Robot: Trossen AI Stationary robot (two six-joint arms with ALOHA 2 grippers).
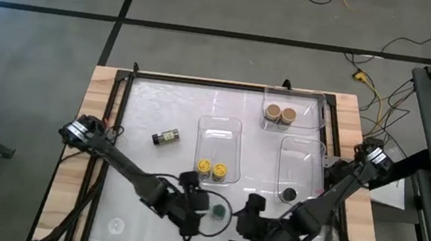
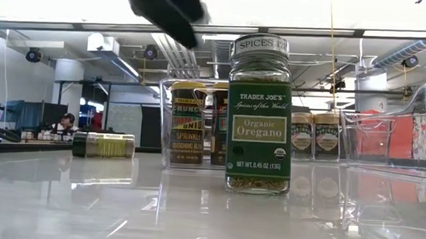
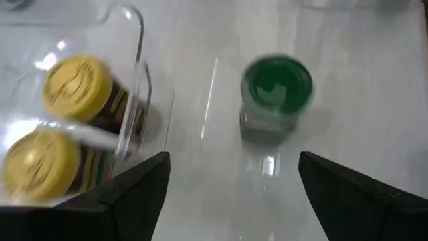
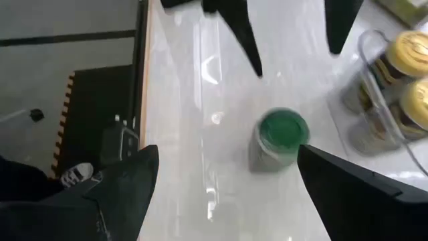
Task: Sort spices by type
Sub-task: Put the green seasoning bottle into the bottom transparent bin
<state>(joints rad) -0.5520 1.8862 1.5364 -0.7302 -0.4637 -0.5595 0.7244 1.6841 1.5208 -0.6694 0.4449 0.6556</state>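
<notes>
A green-lidded spice jar (image 1: 219, 212) labelled oregano (image 2: 260, 114) stands upright on its base on the glossy white table near the front edge. My left gripper (image 3: 231, 194) is open just left of it, above the table, with the jar ahead of its fingers and apart from them. My right gripper (image 4: 227, 194) is open on the jar's right side, also apart from it. Two yellow-lidded jars (image 1: 211, 168) stand in a clear tray. Two tan-lidded jars (image 1: 279, 112) stand in the far tray. A black-lidded jar (image 1: 289, 195) stands in the right tray. One jar (image 1: 165, 137) lies on its side at the left.
Three clear plastic trays sit on the table: middle (image 1: 221, 125), far (image 1: 317, 100) and right (image 1: 304, 148). The middle tray's wall (image 3: 137, 67) is close beside my left gripper. The table's wooden border (image 1: 83, 121) and dark frame bars run along its sides.
</notes>
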